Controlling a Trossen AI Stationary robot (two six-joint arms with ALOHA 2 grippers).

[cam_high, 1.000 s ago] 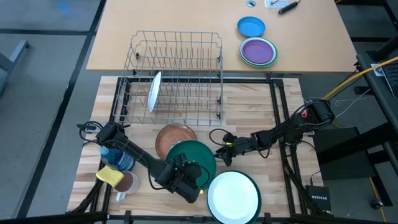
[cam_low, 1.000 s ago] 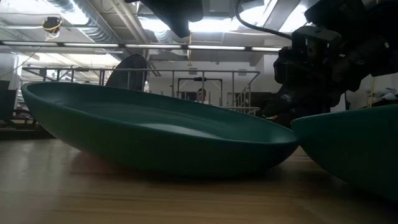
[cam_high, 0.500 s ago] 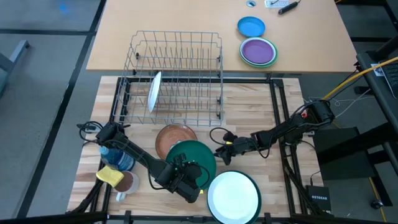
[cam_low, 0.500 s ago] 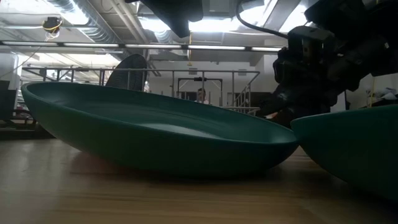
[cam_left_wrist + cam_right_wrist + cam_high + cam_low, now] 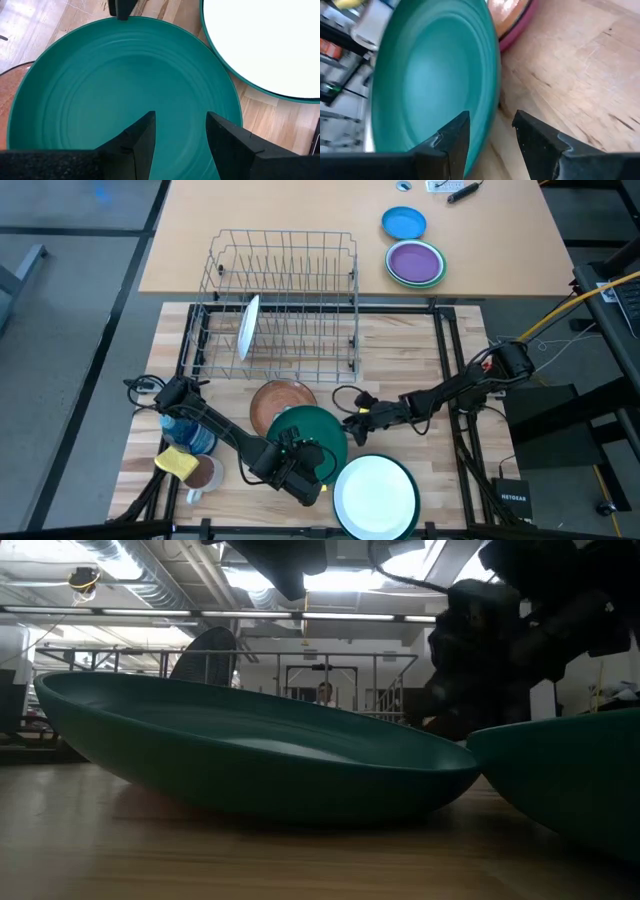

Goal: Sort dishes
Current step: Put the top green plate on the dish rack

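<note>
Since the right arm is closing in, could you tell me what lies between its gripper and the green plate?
Only bare wooden table: the right wrist view shows the open right gripper just beside the green plate rim, with nothing between.

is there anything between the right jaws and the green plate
Nothing visible. The right gripper hangs open right at the green plate's rim with only bare table between. The brown plate lies beyond the rim, off that path. The left gripper hovers open over the plate.
</note>
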